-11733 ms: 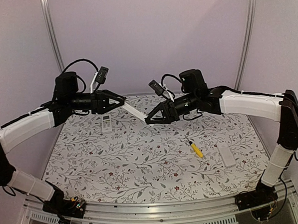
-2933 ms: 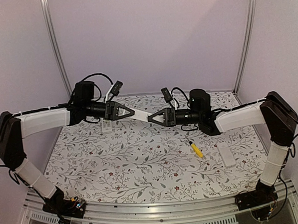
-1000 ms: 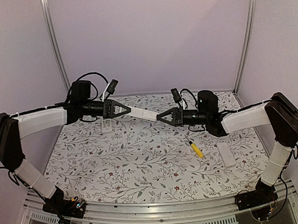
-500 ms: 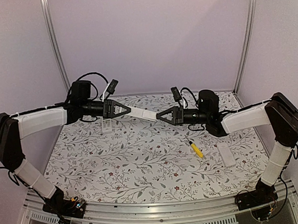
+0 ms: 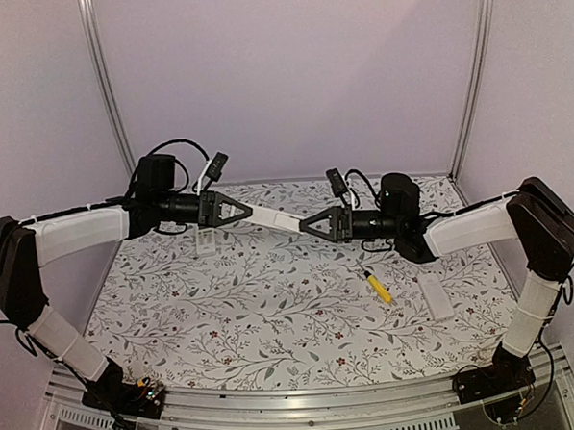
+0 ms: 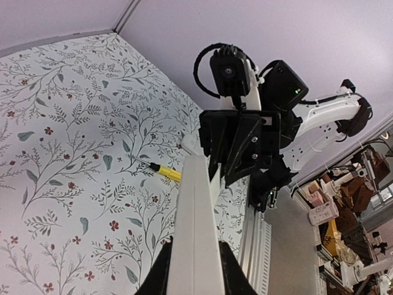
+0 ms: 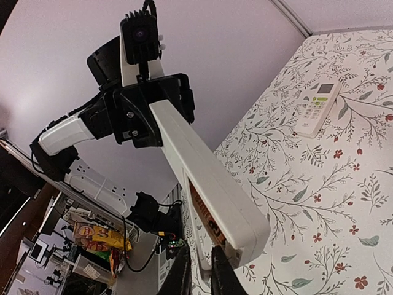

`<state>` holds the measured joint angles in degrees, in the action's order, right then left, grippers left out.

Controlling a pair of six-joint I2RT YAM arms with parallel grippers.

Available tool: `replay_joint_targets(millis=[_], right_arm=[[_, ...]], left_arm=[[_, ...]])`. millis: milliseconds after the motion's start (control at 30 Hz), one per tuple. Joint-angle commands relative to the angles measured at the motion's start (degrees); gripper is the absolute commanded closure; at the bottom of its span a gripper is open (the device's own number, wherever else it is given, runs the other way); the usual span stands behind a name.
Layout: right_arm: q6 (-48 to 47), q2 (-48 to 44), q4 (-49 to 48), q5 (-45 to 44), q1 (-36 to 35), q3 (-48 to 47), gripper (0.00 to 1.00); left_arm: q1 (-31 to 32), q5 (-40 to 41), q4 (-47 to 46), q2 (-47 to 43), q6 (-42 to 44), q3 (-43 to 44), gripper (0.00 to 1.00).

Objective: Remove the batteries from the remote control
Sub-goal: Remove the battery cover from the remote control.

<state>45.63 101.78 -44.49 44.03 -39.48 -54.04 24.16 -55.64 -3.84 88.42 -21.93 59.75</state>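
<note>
I hold a long white remote control [image 5: 268,218] in the air between my two arms. My left gripper [image 5: 249,212] is shut on one end; in the left wrist view the remote [image 6: 195,209] runs straight out from between the fingers [image 6: 169,270]. My right gripper [image 5: 304,224] meets the other end. In the right wrist view the remote [image 7: 202,153] shows an open slot with a red-orange battery [image 7: 206,216] inside. There my right gripper [image 7: 201,247] is pinched on a thin white battery cover [image 7: 202,258] standing slightly off the body.
A second white remote with buttons [image 5: 205,240] lies at the table's back left, also visible in the right wrist view [image 7: 316,109]. A yellow-handled tool [image 5: 377,286] and a plain white oblong piece [image 5: 436,296] lie on the right of the floral tabletop [image 5: 273,312].
My right gripper has slid a little right, up against the remote's end, and its fingers have narrowed. The left arm and the remote have moved lower.
</note>
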Motion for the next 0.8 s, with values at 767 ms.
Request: replay_joint_targets(millis=[767], right_arm=[[0.5, -1.7, -2.5, -0.4, 0.5, 1.3, 1.0]], left_arm=[[-1.8, -2.6, -4.1, -1.4, -2.5, -0.9, 1.0]])
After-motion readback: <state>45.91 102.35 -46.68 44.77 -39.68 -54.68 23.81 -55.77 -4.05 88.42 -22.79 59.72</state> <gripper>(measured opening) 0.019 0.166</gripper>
